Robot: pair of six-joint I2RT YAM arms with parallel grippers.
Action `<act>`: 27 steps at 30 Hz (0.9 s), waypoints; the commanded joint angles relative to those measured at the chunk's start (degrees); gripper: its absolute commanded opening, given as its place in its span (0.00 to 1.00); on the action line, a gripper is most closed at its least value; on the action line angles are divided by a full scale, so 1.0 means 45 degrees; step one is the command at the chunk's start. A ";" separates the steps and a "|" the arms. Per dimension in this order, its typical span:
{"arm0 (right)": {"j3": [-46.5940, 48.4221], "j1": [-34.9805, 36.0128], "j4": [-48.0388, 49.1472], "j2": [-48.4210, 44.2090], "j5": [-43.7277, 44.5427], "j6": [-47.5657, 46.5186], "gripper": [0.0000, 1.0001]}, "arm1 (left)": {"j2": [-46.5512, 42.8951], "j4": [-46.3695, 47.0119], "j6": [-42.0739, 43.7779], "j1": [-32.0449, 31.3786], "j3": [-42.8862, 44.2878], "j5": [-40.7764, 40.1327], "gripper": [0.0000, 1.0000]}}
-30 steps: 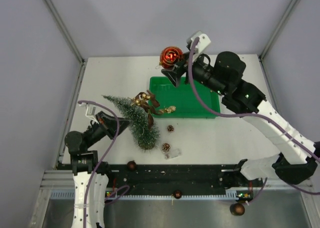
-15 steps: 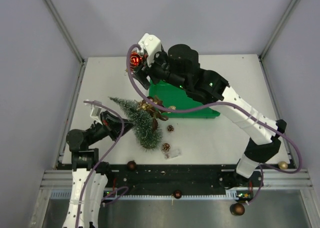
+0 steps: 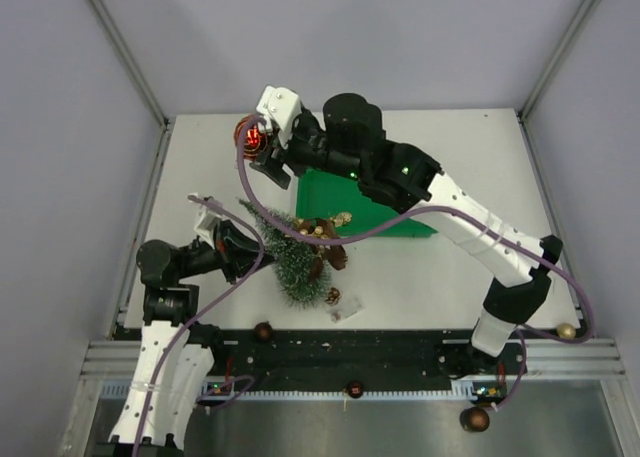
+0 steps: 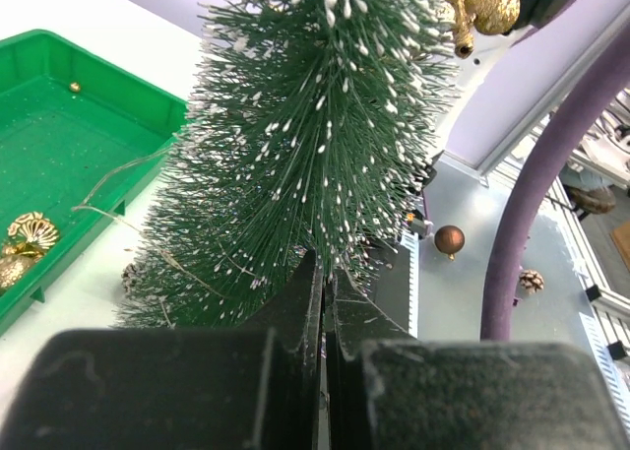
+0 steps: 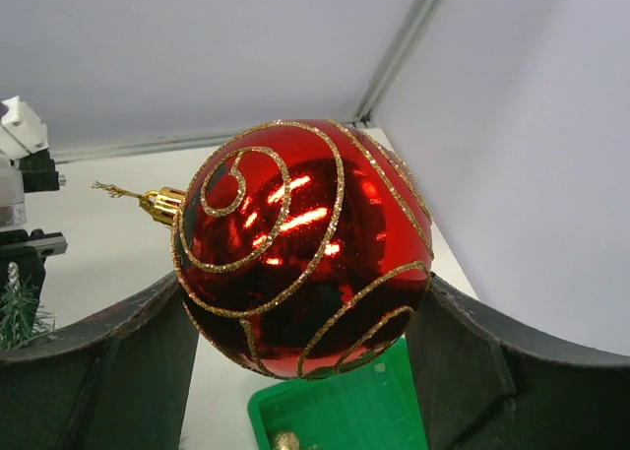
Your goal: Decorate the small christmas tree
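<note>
The small christmas tree (image 3: 292,259), bristly dark green with white tips, leans at the table's near left with its tip pointing far-left. My left gripper (image 3: 246,253) is shut on its lower part; in the left wrist view the tree (image 4: 315,125) rises right off the closed jaws (image 4: 325,273). My right gripper (image 3: 256,145) is shut on a red bauble with gold swirls (image 3: 248,134), held in the air beyond the tree's tip. In the right wrist view the bauble (image 5: 300,248) sits between both fingers, gold cap to the left. Gold and brown ornaments (image 3: 326,229) hang on the tree.
A flat green tray (image 3: 322,192) lies behind the tree, partly under the right arm, with a gold ornament (image 4: 25,235) in it. A pine cone (image 3: 333,296) lies by the tree's base. Brown baubles (image 3: 263,330) (image 3: 474,418) and a gold one (image 3: 566,330) sit near the front rail.
My right arm swung left with the red bauble, from over the tray's far corner to beyond the tree's tip. My left gripper shifted the tree to the right.
</note>
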 commanded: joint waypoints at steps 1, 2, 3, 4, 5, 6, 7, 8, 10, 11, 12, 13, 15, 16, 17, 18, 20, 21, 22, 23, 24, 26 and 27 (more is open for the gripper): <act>-0.0678 0.0069 0.1178 -0.0301 -0.1215 -0.1098 0.44 | 0.0320 0.0667 0.0472 -0.0238 0.0771 0.0801 0.00; -0.0913 0.0088 0.1354 -0.0359 -0.1371 -0.1274 0.43 | 0.0378 0.0667 0.0472 -0.0277 0.0848 0.0879 0.00; -0.1205 0.0069 0.1568 -0.0457 -0.1508 -0.1411 0.42 | 0.0456 0.0647 0.0472 -0.0336 0.0868 0.0938 0.00; -0.1537 0.0088 0.1822 -0.0593 -0.1683 -0.1567 0.41 | 0.0515 0.0628 0.0472 -0.0375 0.0907 0.0977 0.00; -0.1907 0.0069 0.2153 -0.0807 -0.1840 -0.1704 0.41 | 0.0574 0.0589 0.0511 -0.0414 0.0946 0.0997 0.00; -0.2356 0.0068 0.2485 -0.0964 -0.2015 -0.1840 0.41 | 0.0613 0.0589 0.0492 -0.0414 0.0966 0.0997 0.00; -0.2747 0.0088 0.2914 -0.1217 -0.2094 -0.1900 0.41 | 0.0652 0.0550 0.0511 -0.0414 0.0947 0.0997 0.00; -0.3234 0.0088 0.3266 -0.1413 -0.2134 -0.1978 0.41 | 0.0652 0.0550 0.0511 -0.0434 0.0966 0.0997 0.00; -0.3745 0.0068 0.3697 -0.1784 -0.2115 -0.2037 0.41 | 0.0672 0.0453 0.0550 -0.0434 0.0966 0.0997 0.00; -0.3844 0.0088 0.3796 -0.1882 -0.2076 -0.2037 0.41 | 0.0672 0.0394 0.0608 -0.0434 0.0966 0.0978 0.00; -0.3903 0.0069 0.3835 -0.1961 -0.1979 -0.2056 0.41 | 0.0691 0.0316 0.0647 -0.0434 0.0947 0.0978 0.00; -0.3923 0.0088 0.3855 -0.2020 -0.1920 -0.2057 0.41 | 0.0672 0.0335 0.0667 -0.0434 0.0908 0.0997 0.00; -0.3962 0.0068 0.3933 -0.2079 -0.1783 -0.2037 0.40 | 0.0633 0.0315 0.0667 -0.0453 0.0830 0.0997 0.00; -0.3981 0.0088 0.4011 -0.2137 -0.1725 -0.2037 0.40 | 0.0614 0.0315 0.0687 -0.0453 0.0810 0.0997 0.00; -0.4001 0.0069 0.4147 -0.2157 -0.1705 -0.2018 0.40 | 0.0613 0.0296 0.0667 -0.0453 0.0771 0.0997 0.00; -0.4001 0.0068 0.4226 -0.2176 -0.1685 -0.2037 0.40 | 0.0575 0.0296 0.0687 -0.0453 0.0732 0.1017 0.00; -0.3943 0.0068 0.4208 -0.2176 -0.1801 -0.1998 0.40 | 0.0574 0.0296 0.0687 -0.0453 0.0751 0.1056 0.00; -0.3865 0.0068 0.4168 -0.2176 -0.1899 -0.2017 0.40 | 0.0555 0.0276 0.0706 -0.0453 0.0751 0.1037 0.00; -0.3845 0.0068 0.4129 -0.2176 -0.1977 -0.1998 0.40 | 0.0574 0.0276 0.0706 -0.0453 0.0771 0.1056 0.00; -0.3864 0.0068 0.4110 -0.2196 -0.1997 -0.1998 0.40 | 0.0555 0.0257 0.0706 -0.0453 0.0790 0.1056 0.00; -0.3922 0.0068 0.4129 -0.2254 -0.2036 -0.1979 0.40 | 0.0535 0.0237 0.0687 -0.0453 0.0790 0.1056 0.00; -0.3981 0.0088 0.4070 -0.2313 -0.2134 -0.1998 0.40 | 0.0516 0.0237 0.0706 -0.0453 0.0771 0.1017 0.00; -0.4001 0.0069 0.4032 -0.2294 -0.2173 -0.1979 0.40 | 0.0516 0.0237 0.0687 -0.0453 0.0771 0.1056 0.00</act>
